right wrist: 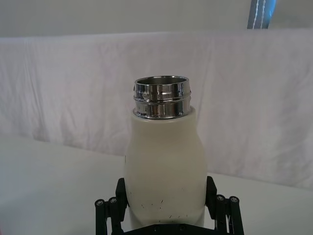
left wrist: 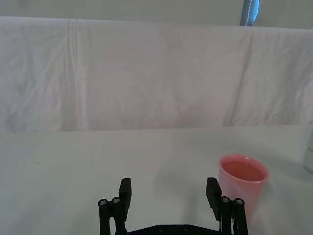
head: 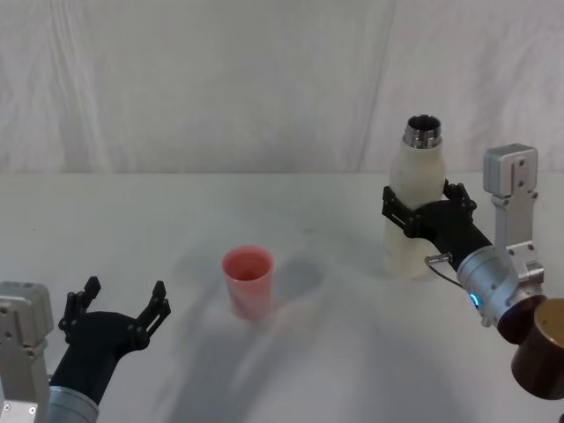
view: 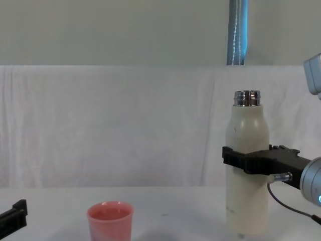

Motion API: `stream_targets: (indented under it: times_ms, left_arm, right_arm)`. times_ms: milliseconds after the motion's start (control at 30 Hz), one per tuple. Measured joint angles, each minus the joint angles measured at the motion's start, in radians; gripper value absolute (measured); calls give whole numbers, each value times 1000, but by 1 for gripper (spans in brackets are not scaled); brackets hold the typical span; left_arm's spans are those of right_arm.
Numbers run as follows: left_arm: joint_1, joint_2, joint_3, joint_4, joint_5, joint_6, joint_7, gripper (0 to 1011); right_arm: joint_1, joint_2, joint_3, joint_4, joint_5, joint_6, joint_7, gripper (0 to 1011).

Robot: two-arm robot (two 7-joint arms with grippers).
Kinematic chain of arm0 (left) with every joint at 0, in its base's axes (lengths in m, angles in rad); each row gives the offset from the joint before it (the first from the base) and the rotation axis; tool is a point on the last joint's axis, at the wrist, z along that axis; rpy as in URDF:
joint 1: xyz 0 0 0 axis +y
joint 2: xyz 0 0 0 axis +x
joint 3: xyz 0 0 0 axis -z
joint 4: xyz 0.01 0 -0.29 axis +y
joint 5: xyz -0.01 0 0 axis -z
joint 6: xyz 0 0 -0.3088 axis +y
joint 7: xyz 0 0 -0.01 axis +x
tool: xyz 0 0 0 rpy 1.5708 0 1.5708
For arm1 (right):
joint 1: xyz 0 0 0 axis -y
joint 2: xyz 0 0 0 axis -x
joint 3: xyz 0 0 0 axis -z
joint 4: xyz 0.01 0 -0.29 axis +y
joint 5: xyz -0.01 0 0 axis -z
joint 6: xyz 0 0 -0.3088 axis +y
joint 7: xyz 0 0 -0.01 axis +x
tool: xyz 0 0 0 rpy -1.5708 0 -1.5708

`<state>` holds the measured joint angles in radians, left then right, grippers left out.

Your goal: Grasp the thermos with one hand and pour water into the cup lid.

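The left hand [head: 119, 302] is seen nearest, low over the white worktop [head: 335, 352], with its fingers spread wide and nothing in them. The pink cup lid [head: 248, 280] is stood upright a little past it, with clear worktop all around. Farther off to the right, the thermos [head: 417, 201] is held upright around its middle by the right hand [head: 421, 210], its silver neck uncovered. A white cloth wall [head: 220, 79] is hung behind.

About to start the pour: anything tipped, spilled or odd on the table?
Nothing stands out. The tall cream-white thermos stands upright, uncapped, with the right gripper around its middle. The small pink plastic cup lid sits upright near the open left gripper.
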<state>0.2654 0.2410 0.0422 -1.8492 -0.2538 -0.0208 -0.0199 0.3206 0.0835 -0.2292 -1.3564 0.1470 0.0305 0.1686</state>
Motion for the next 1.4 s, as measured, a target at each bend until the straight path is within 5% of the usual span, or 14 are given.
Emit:
stream_targets:
  times_ms: [1400]
  left_arm:
    - [0,0,0,0,0,0,0,1001]
  right_arm:
    - [20,-12,-8,91,26,-56,26,955]
